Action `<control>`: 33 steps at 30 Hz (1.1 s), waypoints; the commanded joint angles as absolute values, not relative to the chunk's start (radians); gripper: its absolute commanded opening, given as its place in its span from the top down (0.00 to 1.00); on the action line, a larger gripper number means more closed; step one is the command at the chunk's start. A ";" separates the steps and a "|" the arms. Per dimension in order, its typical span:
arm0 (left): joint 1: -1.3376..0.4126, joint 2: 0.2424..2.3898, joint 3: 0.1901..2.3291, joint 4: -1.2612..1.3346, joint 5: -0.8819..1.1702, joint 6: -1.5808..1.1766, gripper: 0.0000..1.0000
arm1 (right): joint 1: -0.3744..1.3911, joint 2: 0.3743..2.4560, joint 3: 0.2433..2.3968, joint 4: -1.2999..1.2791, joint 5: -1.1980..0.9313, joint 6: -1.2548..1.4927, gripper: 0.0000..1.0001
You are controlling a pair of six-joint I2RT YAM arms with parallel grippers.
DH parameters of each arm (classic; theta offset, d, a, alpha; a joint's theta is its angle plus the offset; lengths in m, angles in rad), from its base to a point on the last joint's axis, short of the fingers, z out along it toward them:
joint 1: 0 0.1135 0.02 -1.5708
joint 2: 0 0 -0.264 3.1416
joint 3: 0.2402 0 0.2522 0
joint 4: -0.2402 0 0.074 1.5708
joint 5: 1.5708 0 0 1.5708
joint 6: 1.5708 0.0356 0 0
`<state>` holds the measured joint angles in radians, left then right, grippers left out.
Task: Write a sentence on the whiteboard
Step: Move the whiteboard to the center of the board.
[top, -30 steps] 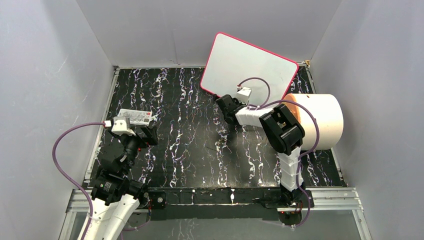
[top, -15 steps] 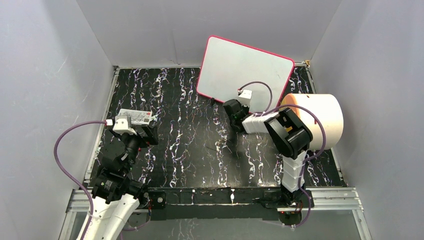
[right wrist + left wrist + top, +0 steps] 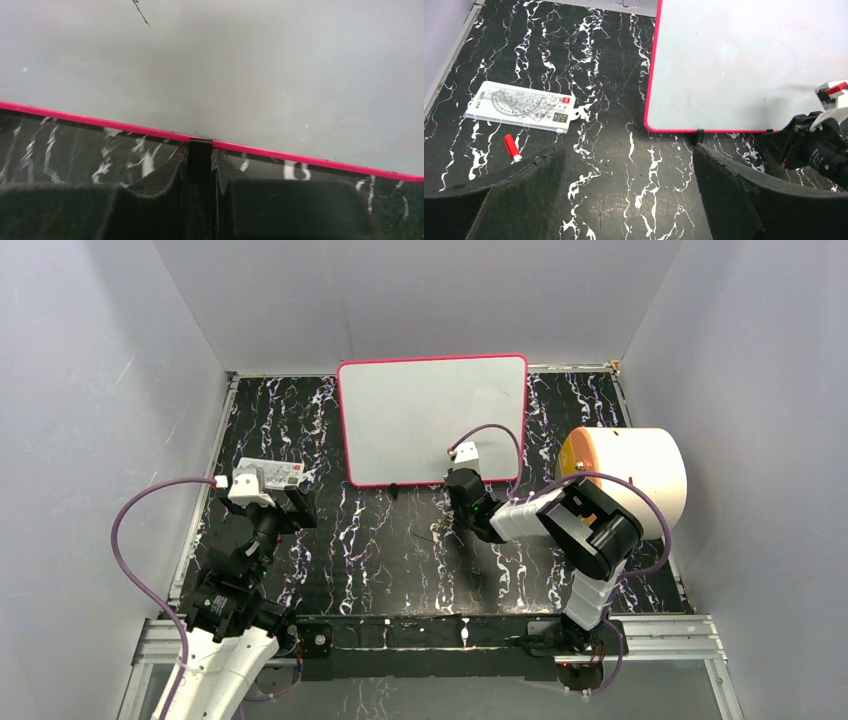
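Observation:
The whiteboard (image 3: 430, 415) has a pink-red frame and sits square at the back middle of the table. It also shows in the left wrist view (image 3: 744, 65) and the right wrist view (image 3: 225, 65). No red sentence shows on it; only a small dark mark (image 3: 141, 14). My right gripper (image 3: 462, 483) is at the board's near edge, shut on a black clip foot (image 3: 200, 150). My left gripper (image 3: 290, 505) is open and empty above the table (image 3: 629, 200), left of the board. A small red marker (image 3: 512, 147) lies on the table near its left finger.
A white printed card with a protractor (image 3: 275, 473) lies at the left, just beyond the marker. A large white roll with an orange end (image 3: 630, 480) lies at the right, close to my right arm. A second black clip foot (image 3: 700, 135) sits under the board's near edge.
The whiteboard has swung from a tilted pose at the back right to square at the back middle, drawn leftward by my right gripper. My left arm has barely moved.

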<state>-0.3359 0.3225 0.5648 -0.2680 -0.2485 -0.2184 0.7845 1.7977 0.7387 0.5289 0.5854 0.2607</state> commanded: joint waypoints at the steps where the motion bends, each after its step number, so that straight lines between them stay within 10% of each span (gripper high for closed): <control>1: -0.327 0.337 0.572 -0.247 -0.293 -0.224 0.05 | 0.856 1.758 0.680 0.534 0.349 0.139 1.00; 22: -0.280 0.369 0.580 -0.265 -0.430 -0.268 0.06 | 0.868 1.581 0.524 0.460 0.182 0.038 1.00; 33: -0.263 0.411 0.599 -0.301 -0.562 -0.340 0.04 | 0.869 1.532 0.491 0.491 0.206 0.029 0.56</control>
